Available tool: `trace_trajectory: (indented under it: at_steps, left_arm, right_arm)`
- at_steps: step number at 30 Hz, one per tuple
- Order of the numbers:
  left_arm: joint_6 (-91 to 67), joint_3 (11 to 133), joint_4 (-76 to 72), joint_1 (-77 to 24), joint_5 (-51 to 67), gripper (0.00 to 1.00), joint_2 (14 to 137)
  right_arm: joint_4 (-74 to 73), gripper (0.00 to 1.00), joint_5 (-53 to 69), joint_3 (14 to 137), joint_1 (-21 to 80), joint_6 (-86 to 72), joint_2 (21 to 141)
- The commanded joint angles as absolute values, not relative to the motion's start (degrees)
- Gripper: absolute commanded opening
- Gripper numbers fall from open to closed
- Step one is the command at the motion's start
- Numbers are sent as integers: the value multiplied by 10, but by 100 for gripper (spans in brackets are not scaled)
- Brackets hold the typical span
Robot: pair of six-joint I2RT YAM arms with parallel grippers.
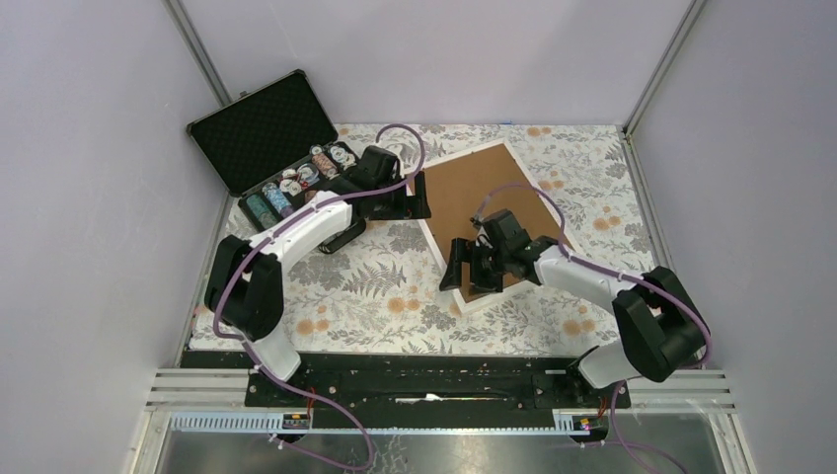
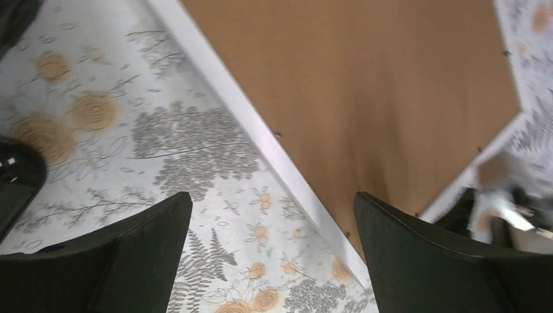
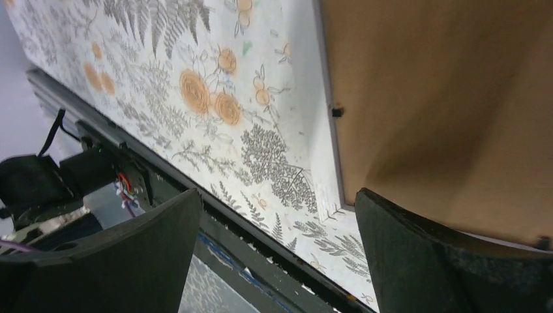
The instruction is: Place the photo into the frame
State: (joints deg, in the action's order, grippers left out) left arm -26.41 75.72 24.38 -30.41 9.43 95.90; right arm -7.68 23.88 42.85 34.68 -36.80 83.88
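Left wrist: frame [image 2: 261,140] below wide left jaws; right jaws wide, apparently over corner.

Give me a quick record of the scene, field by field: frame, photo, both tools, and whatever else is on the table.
frame: white, face down on the floral table, brown backing board up
photo: not visible in any view
left tool: open, over the frame's left edge
right tool: open, at the frame's near corner
other: open black case with chips, far left
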Motion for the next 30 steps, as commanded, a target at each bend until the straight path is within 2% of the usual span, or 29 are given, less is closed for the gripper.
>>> trace_trajectory:
  at_steps: [1, 5, 8, 14, 18, 20, 25, 30]
  left_arm:
    - [-314, 768, 258, -284, 30, 99, 978]
    - [-359, 751, 246, -276, 53, 99, 1002]
    - [-374, 743, 238, -276, 84, 99, 1026]
    - [-406, 729, 208, -286, 168, 99, 1066]
    - [-405, 743, 218, -290, 192, 99, 1097]
    - [-406, 747, 219, -294, 213, 98, 1108]
    - [-382, 764, 235, -302, 192, 99, 1117]
    - [-353, 783, 246, -302, 206, 99, 1127]
  right_arm:
    - [-194, 95, 155, 536, 318, -296, 803]
    - [-271, 95, 105, 590, 169, -253, 807]
    - [-286, 94, 116, 622, 42, -239, 840]
    - [-275, 94, 114, 673, -92, -213, 944]
    - [-260, 93, 128, 678, -124, -210, 1001]
    - [-248, 99, 159, 667, -124, -208, 1012]
    - [-177, 99, 199, 571, -123, -215, 960]
    - [-135, 95, 309, 451, -103, -256, 891]
